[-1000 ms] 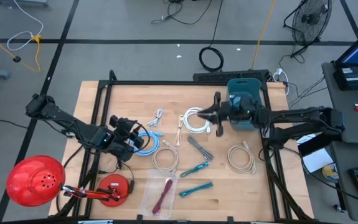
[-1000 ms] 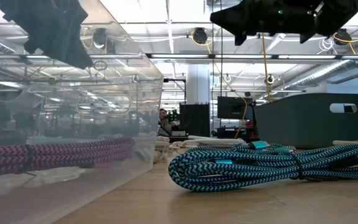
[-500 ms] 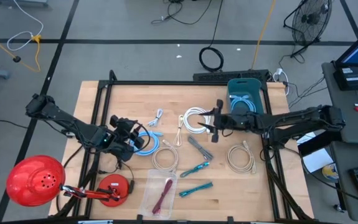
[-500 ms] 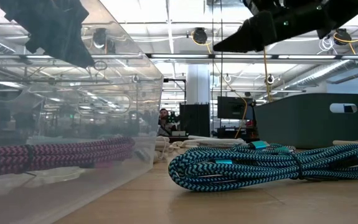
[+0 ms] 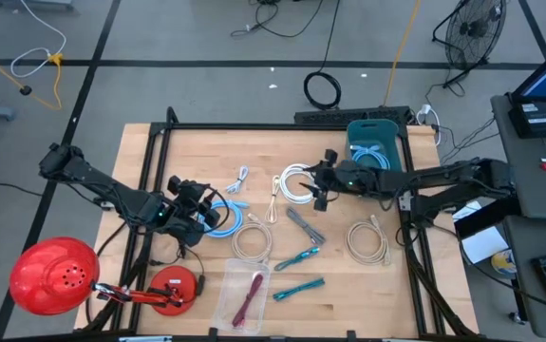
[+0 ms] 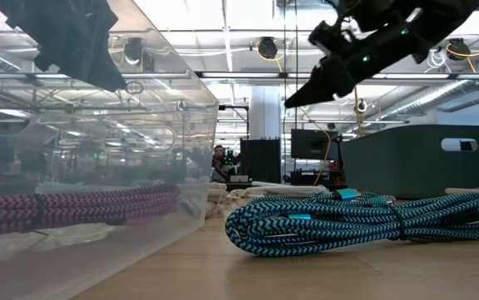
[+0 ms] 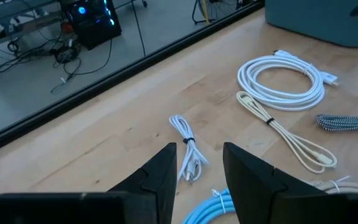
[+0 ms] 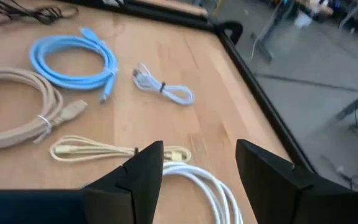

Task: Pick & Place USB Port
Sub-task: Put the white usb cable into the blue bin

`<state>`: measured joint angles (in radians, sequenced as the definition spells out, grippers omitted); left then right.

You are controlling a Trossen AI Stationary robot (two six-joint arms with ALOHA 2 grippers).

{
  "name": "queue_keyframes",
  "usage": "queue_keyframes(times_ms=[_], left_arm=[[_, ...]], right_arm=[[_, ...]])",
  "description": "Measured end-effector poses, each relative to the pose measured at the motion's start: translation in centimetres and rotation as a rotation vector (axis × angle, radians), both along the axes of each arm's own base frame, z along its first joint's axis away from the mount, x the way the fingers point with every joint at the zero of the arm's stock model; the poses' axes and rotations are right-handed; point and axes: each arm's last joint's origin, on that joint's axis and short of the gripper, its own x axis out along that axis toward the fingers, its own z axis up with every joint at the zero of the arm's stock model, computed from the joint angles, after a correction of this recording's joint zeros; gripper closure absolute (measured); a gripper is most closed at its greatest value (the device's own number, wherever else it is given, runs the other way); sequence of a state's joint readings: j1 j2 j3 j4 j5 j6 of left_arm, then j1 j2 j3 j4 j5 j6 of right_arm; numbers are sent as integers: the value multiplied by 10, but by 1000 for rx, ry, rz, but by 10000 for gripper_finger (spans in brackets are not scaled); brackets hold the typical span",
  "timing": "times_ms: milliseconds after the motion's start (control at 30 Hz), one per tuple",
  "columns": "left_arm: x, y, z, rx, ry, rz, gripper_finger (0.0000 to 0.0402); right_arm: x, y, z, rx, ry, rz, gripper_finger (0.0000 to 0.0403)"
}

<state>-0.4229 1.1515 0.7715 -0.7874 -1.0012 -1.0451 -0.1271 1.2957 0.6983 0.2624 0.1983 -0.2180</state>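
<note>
- Right gripper (image 5: 318, 187) hangs in the air over the coiled white round cable (image 5: 298, 185) near the middle of the wooden table (image 5: 415, 304); its two dark fingers (image 8: 142, 171) stand clearly apart with nothing between them.
- Left gripper (image 7: 198, 163) hovers over the table's left part, high above the coiled light-blue cable (image 5: 221, 217); its fingers are parted by a narrow gap and hold nothing.
- Cables on the open tabletop, counted from above: one white coil, one light-blue coil, two beige coils (one (image 5: 252, 241) below the centre, one (image 5: 367, 241) to the right), one small white tied bundle (image 5: 239, 179), one thin beige tied cable (image 5: 273, 201), one grey braided bundle (image 5: 305, 226) and two teal braided bundles (image 5: 299, 256), (image 5: 298, 287).
- One more light-blue cable (image 5: 371, 155) lies inside the dark teal plastic bin (image 5: 375, 129) at the table's far right corner.
- One clear plastic box (image 5: 243, 294) at the near edge holds a magenta braided cable (image 5: 251, 296).
- Right arm reaches in from the right side, stretched nearly level across the table, with the wrist tipped downward in the low view.
- Left arm comes in from the far left, bent at the elbow.
</note>
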Motion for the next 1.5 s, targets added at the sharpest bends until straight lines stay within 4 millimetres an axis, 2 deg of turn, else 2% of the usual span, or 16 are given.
queue_keyframes(times_ms=[300,400,567,733,867,1067,1333,1500], left_arm=[[0,0,0,-2,10,-8,270],[0,0,0,-8,13,-15,270],[0,-1,-1,-10,21,-20,270],[1,0,0,-10,19,-15,270],[1,0,0,-13,13,-15,270],[3,0,1,-17,-4,-20,270],[3,-1,1,-14,1,-27,270],[3,-1,0,-12,4,-29,270]], right_arm=[[33,-17,-23,82,145,-4,211],[35,-25,-34,97,248,-31,212],[25,-36,-41,112,366,-87,213],[19,-28,-34,160,384,53,217],[17,-15,-39,137,468,146,220],[18,-9,-47,118,521,180,219],[19,-9,-53,106,545,195,222],[23,-11,-68,111,591,203,222]])
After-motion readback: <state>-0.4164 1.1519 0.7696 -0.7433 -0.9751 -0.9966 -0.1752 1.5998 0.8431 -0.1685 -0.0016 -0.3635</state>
